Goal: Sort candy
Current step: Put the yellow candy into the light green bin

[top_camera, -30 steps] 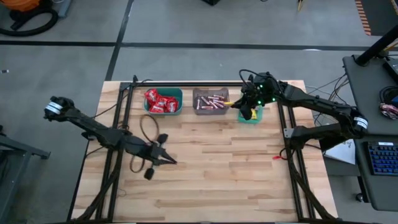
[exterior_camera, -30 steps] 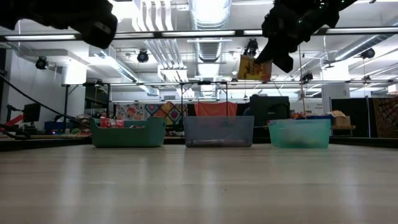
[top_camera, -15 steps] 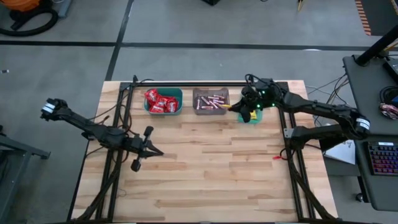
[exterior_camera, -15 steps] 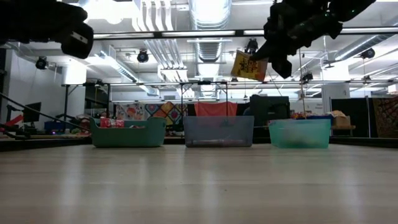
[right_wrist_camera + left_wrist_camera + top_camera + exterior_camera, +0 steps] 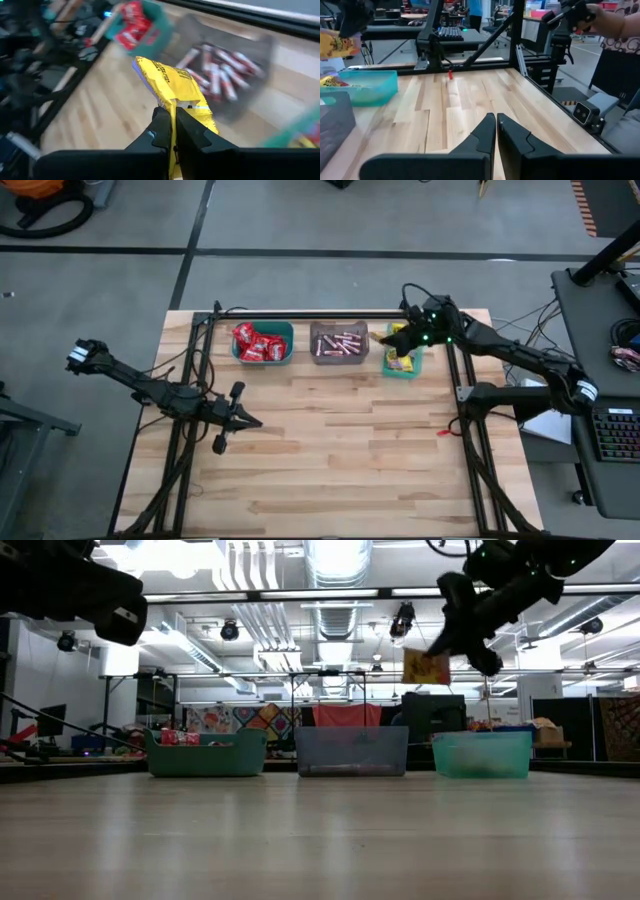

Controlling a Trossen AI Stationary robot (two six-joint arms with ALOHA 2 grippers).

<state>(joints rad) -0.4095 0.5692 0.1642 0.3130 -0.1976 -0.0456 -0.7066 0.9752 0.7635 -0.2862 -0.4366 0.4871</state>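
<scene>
Pale wood-plank table [image 5: 350, 460], black frame [image 5: 470, 450], grey floor [image 5: 300, 270], ceiling lights [image 5: 335, 560]

Up high, the right gripper [image 5: 455, 638] is pinching a yellow packet [image 5: 425, 667], which is dangling in the air above the gap between the grey bin [image 5: 351, 751] and the green bin [image 5: 481, 754]. The teal bin [image 5: 205, 753] is sitting at the row's other end with red packets [image 5: 176, 737] peeking over its rim, and the left arm [image 5: 75, 585] is hanging dark over that side.

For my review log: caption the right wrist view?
Right gripper holds a yellow packet above the bins.
</scene>
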